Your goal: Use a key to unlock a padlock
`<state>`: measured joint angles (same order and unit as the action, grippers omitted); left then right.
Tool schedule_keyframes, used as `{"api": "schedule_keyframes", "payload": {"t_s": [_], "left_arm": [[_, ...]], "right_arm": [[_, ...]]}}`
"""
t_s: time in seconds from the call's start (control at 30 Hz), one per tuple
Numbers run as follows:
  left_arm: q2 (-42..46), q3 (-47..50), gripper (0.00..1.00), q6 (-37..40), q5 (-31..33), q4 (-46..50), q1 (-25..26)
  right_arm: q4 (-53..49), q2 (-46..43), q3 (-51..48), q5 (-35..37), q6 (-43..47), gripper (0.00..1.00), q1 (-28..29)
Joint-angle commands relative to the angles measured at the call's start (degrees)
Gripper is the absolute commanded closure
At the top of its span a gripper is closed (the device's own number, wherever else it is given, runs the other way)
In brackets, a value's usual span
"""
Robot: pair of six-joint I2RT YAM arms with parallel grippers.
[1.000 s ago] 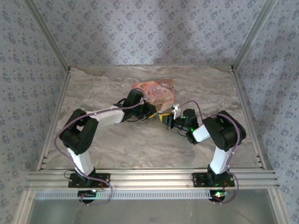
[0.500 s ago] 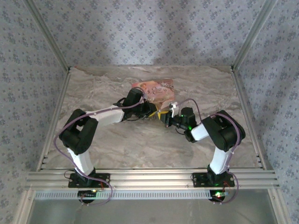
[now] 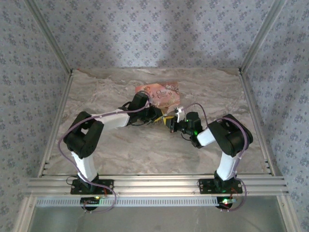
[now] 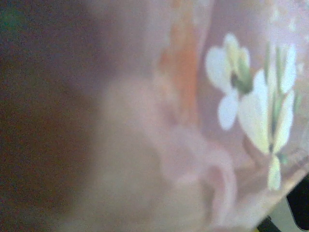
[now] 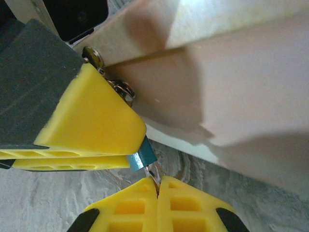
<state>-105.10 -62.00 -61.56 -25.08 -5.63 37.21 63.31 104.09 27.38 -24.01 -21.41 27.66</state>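
The right pincer [image 5: 157, 187] is clamped tight on the small metal key, which juts just past its tips and touches the padlock in the left pincer [image 3: 161, 117]. How wide the left pincer stands cannot be told. Judging from this, seating and turning the key in the small blue padlock are not yet done.

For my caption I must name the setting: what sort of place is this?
Probably a robot test cell, not a home: two arms bolted to an aluminium rail, a marble-patterned table, and patterned panels in a metal frame around it.
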Motion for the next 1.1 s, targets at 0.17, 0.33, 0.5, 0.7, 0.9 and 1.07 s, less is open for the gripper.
{"api": "schedule_keyframes", "payload": {"t_s": [0.17, 0.33, 0.5, 0.7, 0.9, 1.07], "left_arm": [[-4.1, 1.36, 0.85, -1.53, -8.51, -1.6, 2.48], [-3.08, 1.95, 0.72, -1.19, -8.14, -1.76, 2.02], [1.19, 3.97, 0.55, 0.02, -6.62, -0.47, 0.9], [7.07, 8.11, 0.44, 0.13, -4.92, -0.44, -0.61], [12.44, 17.2, 0.39, -5.03, -0.95, -9.3, -1.96], [13.0, 23.16, 0.4, -9.56, 0.98, -22.15, -1.95]], "right_arm": [[10.13, 3.16, -3.23, 4.52, -2.54, 1.0, 2.35], [9.6, 3.79, -3.91, 5.22, -3.77, 1.0, 2.88], [8.39, 4.77, -4.06, 5.8, -5.45, 1.0, 3.6], [8.59, 6.74, -3.57, 5.56, -8.37, 1.0, 4.75], [5.62, 3.78, -3.16, 6.36, -13.98, 1.0, 5.51], [2.89, 0.74, -3.56, 7.04, -20.02, 1.0, 6.59]]}}
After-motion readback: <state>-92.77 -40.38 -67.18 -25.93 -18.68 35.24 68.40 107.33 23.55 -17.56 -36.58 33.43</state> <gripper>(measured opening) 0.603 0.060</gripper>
